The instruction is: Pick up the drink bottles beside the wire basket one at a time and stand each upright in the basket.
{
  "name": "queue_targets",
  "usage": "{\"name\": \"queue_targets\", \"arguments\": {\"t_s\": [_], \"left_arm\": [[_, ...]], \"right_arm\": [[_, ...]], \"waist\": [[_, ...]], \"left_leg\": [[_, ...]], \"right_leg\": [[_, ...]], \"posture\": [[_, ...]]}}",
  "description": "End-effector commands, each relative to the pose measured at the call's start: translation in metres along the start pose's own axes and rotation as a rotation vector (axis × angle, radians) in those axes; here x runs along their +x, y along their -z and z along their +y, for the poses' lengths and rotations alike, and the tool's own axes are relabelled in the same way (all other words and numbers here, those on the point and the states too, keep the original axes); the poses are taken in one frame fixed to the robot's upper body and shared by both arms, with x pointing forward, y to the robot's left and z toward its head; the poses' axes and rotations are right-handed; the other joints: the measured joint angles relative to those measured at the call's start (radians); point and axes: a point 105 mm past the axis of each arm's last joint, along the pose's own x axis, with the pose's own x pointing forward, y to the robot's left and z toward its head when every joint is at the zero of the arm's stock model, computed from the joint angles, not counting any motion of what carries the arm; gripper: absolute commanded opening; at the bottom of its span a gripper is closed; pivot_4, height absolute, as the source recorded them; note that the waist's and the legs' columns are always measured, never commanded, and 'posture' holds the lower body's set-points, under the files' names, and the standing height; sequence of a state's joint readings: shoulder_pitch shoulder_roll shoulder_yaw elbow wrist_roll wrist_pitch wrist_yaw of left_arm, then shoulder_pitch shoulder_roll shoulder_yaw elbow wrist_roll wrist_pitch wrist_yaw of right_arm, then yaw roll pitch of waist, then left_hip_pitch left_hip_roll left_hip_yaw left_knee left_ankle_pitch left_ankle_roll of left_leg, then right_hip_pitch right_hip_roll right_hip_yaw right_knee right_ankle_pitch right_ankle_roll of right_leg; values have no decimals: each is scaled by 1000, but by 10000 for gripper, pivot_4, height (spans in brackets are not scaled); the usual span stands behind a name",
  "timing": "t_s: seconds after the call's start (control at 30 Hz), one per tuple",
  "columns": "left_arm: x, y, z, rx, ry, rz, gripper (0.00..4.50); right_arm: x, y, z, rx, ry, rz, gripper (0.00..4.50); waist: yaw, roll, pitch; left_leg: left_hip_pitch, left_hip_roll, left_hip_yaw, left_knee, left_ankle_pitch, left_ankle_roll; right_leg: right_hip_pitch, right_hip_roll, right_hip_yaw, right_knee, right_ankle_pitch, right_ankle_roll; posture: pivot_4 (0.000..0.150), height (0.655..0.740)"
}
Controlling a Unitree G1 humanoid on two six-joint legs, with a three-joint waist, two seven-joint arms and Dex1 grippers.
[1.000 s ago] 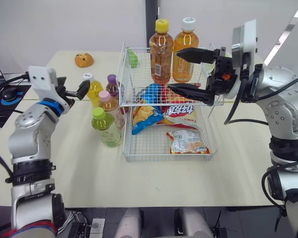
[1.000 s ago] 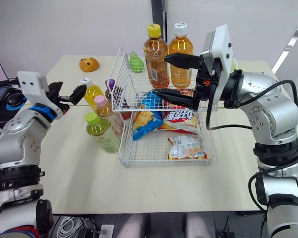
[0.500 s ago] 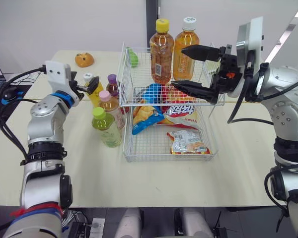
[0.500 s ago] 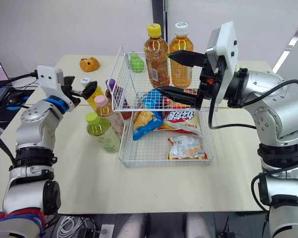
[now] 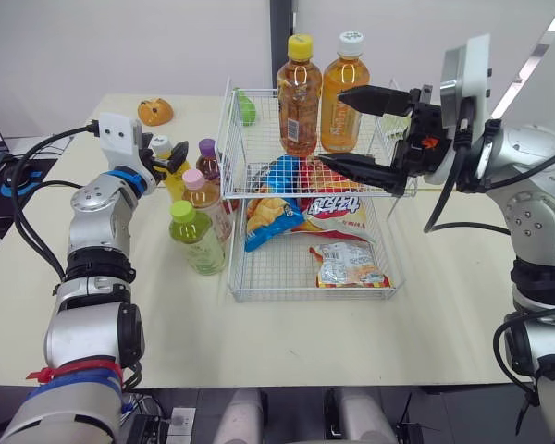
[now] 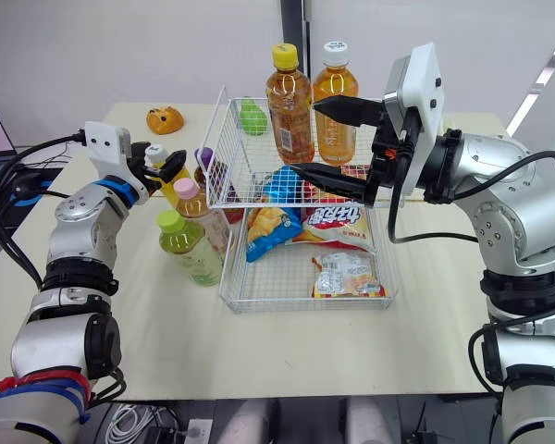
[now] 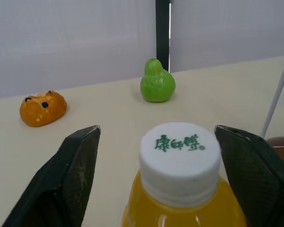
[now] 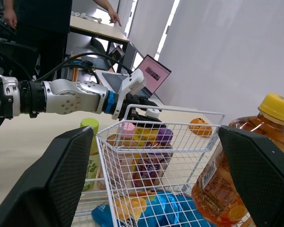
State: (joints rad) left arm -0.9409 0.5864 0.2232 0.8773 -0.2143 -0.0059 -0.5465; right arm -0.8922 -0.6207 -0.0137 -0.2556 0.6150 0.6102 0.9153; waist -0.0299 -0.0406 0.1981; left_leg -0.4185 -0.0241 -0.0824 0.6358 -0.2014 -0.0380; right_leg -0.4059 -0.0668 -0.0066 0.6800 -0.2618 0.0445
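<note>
Left gripper [image 5: 169, 155] swung inward to white-capped yellow bottle [image 7: 179, 170], jaws now open astride its cap

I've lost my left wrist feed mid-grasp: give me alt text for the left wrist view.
The open left gripper straddles the yellow drink bottle, its fingers on either side of the white cap and not touching it. Behind, on the beige table, sit a green pear and an orange bun.

In the left wrist view the white-capped bottle [image 7: 179, 156] is cut off below its shoulder.
</note>
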Motion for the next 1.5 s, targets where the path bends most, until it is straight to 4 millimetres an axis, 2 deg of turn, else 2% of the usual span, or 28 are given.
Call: {"name": "queue_targets", "arguments": {"t_s": [0.03,0.17,0.37,0.43,0.67,0.77,0.87,0.97,1.13,1.5], "left_arm": [[3,-15,1,14,5,-45,26162],[2,-12,2,15,7,-37,13936],[-3,-13,8,17,-3,-40,13938],[-6,-19,9,24,13,-60,13938],[-34,-65,25,-12,171,-143,13938],[-45,-79,24,-35,255,-147,13938],[-57,-102,20,-83,359,-152,13938],[-72,-116,15,-60,461,-106,13938],[-79,-141,15,-40,494,-105,13938],[-84,-204,-7,96,624,-107,13938]], "right_arm": [[-4,-15,1,-45,6,-39,45000],[-3,-17,-1,-40,12,-46,45000],[-3,-14,-2,-40,14,-39,45000],[-3,-14,-2,-42,13,-36,45000],[-3,-13,-2,-41,10,-37,45000],[-3,-13,-1,-37,6,-41,45000],[-1,-13,-1,-35,2,-44,45000],[1,-12,-1,-33,-6,-51,45000],[3,-12,1,-38,-12,-55,45000],[4,-12,2,-43,-23,-62,45000]], "waist": [[0,0,0],[-1,0,0],[-1,0,0],[-2,0,0],[-9,0,1],[-6,0,1],[-1,0,1],[-2,0,1],[-2,1,1],[-2,1,2]], "left_leg": [[0,0,0,0,0,0],[0,0,0,0,0,0],[0,0,0,0,0,0],[0,0,0,0,0,0],[-2,1,0,-1,0,0],[-4,1,-1,-1,0,0],[-4,2,-1,-1,0,0],[-5,1,-1,0,0,0],[-5,1,-2,0,0,0],[-6,2,-2,0,0,0]], "right_leg": [[0,0,0,0,0,0],[0,0,0,0,0,0],[0,0,0,0,0,0],[0,0,0,0,0,0],[-2,2,0,0,0,0],[-4,3,0,0,0,-1],[-4,3,0,0,0,-1],[-4,3,0,0,0,0],[-4,4,-1,0,0,-1],[-5,5,-1,0,0,-1]], "posture": [[1500,7400],[1500,7400],[1500,7400],[1500,7400],[1500,7400],[1500,7400],[1500,7400],[1500,7400],[1500,7400],[1500,7400]]}}
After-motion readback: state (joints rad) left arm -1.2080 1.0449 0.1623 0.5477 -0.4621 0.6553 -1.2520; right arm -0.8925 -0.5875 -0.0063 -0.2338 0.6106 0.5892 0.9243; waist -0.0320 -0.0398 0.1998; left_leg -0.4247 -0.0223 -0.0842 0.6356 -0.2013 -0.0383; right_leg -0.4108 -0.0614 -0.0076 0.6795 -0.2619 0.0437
